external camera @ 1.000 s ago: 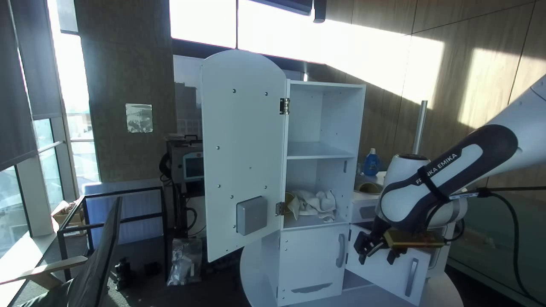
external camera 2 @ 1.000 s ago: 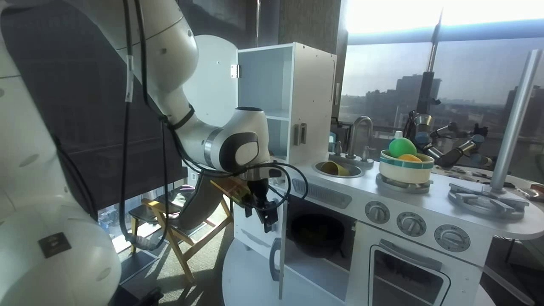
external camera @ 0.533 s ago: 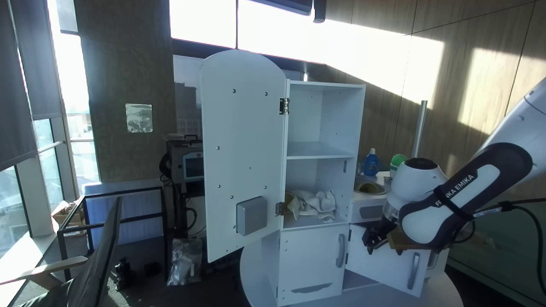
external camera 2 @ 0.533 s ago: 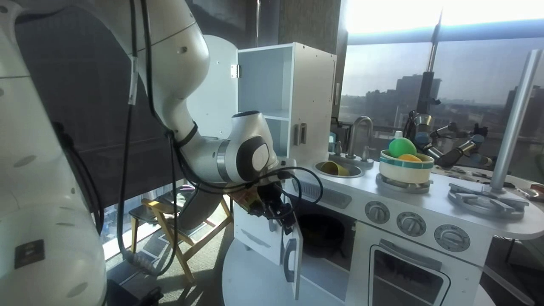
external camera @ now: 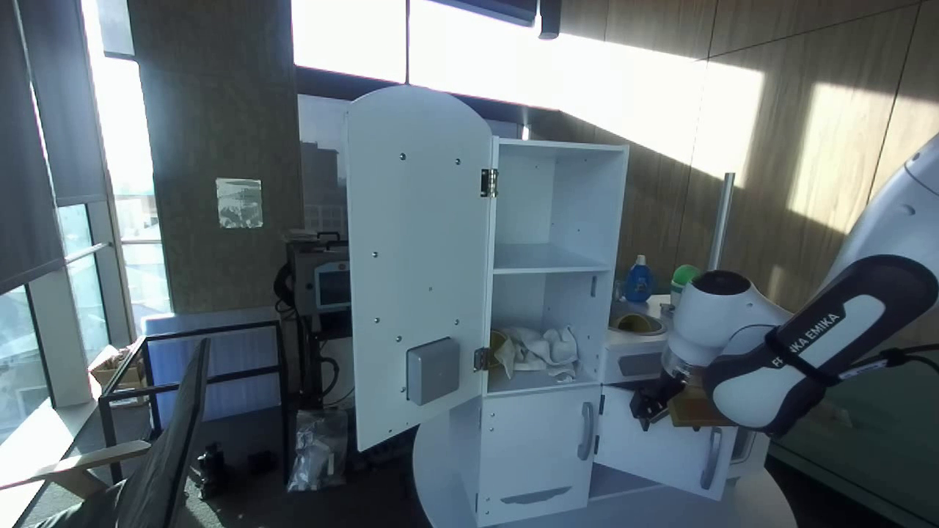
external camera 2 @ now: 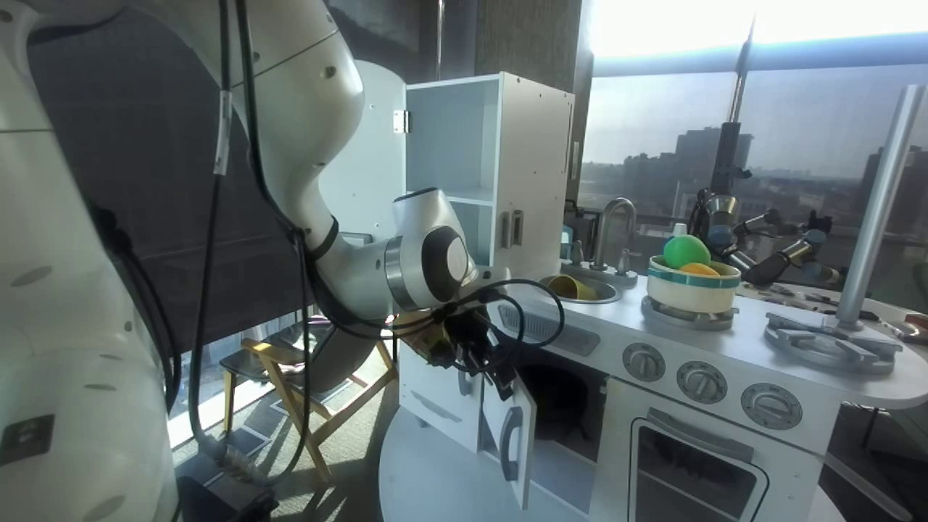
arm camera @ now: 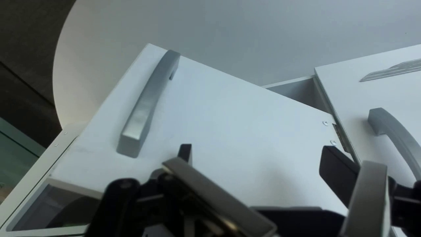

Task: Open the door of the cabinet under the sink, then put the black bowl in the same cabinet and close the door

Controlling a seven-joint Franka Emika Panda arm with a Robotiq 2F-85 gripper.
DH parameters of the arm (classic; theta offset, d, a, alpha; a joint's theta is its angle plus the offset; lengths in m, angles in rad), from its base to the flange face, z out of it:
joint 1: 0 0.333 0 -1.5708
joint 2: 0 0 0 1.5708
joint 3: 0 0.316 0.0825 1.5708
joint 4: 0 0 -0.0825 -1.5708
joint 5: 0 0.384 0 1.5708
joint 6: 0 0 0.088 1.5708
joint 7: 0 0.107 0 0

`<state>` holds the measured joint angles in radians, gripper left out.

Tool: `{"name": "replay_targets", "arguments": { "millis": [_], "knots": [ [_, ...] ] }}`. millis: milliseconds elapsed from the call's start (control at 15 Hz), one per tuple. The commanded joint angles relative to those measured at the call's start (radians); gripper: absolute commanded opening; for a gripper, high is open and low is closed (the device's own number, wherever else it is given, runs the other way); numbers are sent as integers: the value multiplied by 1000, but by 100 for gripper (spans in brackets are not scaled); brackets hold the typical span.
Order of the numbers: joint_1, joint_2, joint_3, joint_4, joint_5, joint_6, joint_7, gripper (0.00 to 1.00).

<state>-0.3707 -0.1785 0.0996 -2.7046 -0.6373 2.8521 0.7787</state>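
While the door (arm camera: 236, 128) stands part open, black bowl (external camera 2: 565, 399) within the cabinet (external camera 2: 565, 475) behind it, the claw (arm camera: 258, 158) hangs by the outer face, spread apart, pinching nothing; contact cannot be told. Door: likely light, stiff, slick; best pushed flat beside the handle (arm camera: 146, 105), at the free edge. Lettering: "NKA EMIKA" legible on the arm (external camera: 851, 330), a strap (external camera: 799, 359) crossing the first word; dials (external camera 2: 702, 382), marks illegible.
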Motion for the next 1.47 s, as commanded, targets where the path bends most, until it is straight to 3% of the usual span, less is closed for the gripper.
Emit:
{"name": "replay_targets", "arguments": {
  "millis": [0, 600, 1000, 1133, 1333, 1400],
  "knots": [
    [-67, 55, 28, 71, -151, -4, 137, 100],
    [-73, 193, 17, 221, -426, -1, 360, 100],
    [-73, 230, 4, 270, -480, -18, 387, 100],
    [-71, 220, 8, 259, -434, -39, 343, 100],
    [-67, 173, 24, 210, -267, -121, 203, 100],
    [43, 154, -78, 191, -170, -128, 114, 100]
  ]
}}
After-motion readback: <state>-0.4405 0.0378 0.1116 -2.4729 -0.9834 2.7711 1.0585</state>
